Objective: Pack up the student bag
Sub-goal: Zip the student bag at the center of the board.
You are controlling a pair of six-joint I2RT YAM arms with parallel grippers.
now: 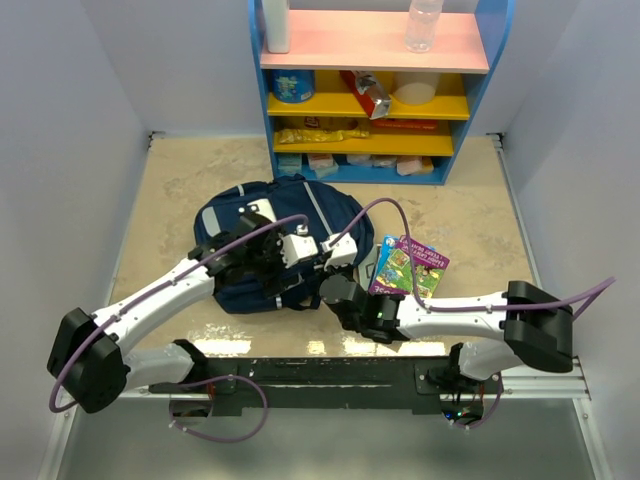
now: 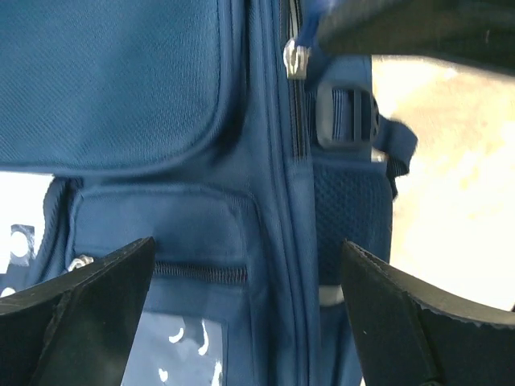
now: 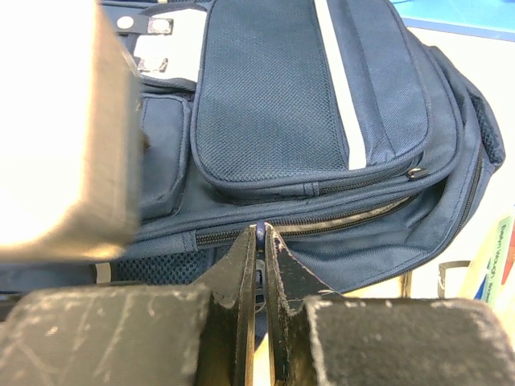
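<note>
The navy student bag (image 1: 325, 205) lies flat on the table, front pockets up. My right gripper (image 1: 336, 291) is at its near edge, shut on the blue zipper pull (image 3: 259, 228) of the main zipper. Right of the pull the zipper (image 3: 354, 219) gapes slightly; left of it the teeth are closed. My left gripper (image 1: 266, 262) hovers open over the bag, its fingers astride the small front pocket (image 2: 193, 241) and the zipper seam, holding nothing. The left wrist view shows the metal slider (image 2: 296, 58) under the right gripper's fingers (image 2: 402, 28) and a dark buckle (image 2: 346, 117).
Two colourful books (image 1: 408, 265) lie on the table right of the bag, their edge showing in the right wrist view (image 3: 499, 257). A blue shelf unit (image 1: 375, 95) with snacks, a can and bottles stands at the back. White walls close both sides.
</note>
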